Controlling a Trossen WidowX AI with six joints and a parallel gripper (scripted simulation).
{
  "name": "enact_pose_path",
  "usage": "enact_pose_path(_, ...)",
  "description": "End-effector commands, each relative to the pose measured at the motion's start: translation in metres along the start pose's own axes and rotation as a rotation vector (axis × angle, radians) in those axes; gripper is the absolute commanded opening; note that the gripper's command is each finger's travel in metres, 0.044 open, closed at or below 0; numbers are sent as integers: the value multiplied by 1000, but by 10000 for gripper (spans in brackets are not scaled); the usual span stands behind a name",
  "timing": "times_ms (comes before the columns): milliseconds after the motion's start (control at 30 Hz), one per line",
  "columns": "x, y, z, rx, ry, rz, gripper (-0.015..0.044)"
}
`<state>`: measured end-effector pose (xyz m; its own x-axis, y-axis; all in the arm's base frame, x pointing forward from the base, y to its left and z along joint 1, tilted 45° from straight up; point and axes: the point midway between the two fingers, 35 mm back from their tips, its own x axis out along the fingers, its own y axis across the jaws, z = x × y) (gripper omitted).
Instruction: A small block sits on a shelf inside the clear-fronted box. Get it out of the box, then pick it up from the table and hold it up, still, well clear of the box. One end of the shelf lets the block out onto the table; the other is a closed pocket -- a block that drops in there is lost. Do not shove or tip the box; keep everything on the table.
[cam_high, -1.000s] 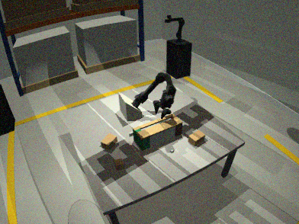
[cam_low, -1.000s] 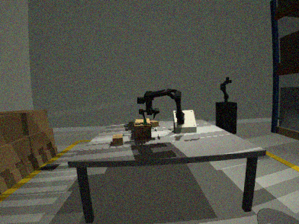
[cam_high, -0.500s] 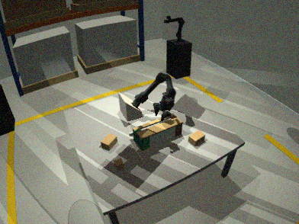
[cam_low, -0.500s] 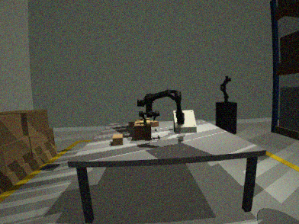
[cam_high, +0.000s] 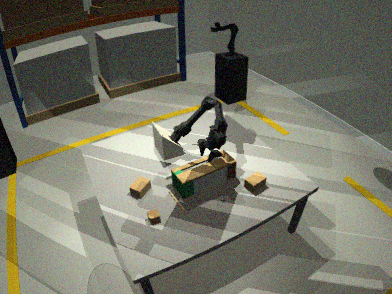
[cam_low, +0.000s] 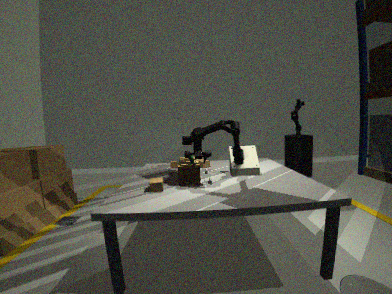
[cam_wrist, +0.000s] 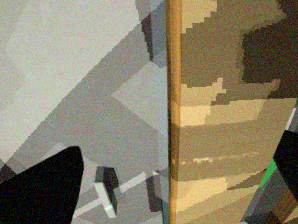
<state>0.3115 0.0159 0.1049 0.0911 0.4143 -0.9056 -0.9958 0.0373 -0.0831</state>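
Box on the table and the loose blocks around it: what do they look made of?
Tan box with a green end: looks like matte wood or cardboard, mottled brown patches, no shine. Three tan loose blocks: same matte tan, likely wood or cardboard; too small to tell which.

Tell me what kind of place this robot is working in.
Probably a warehouse or industrial floor: blue-framed pallet racking holding big wrapped loads, yellow floor lines, and stacked cardboard cartons beside the work table.
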Motion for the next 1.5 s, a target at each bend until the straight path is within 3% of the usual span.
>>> enact_pose_path(0,7,2,4,6,-6,1,400)
enact_pose_path(633,23,6,8,7,-3,3,400)
enact_pose_path(1467,48,7,-57,9,0,5,400)
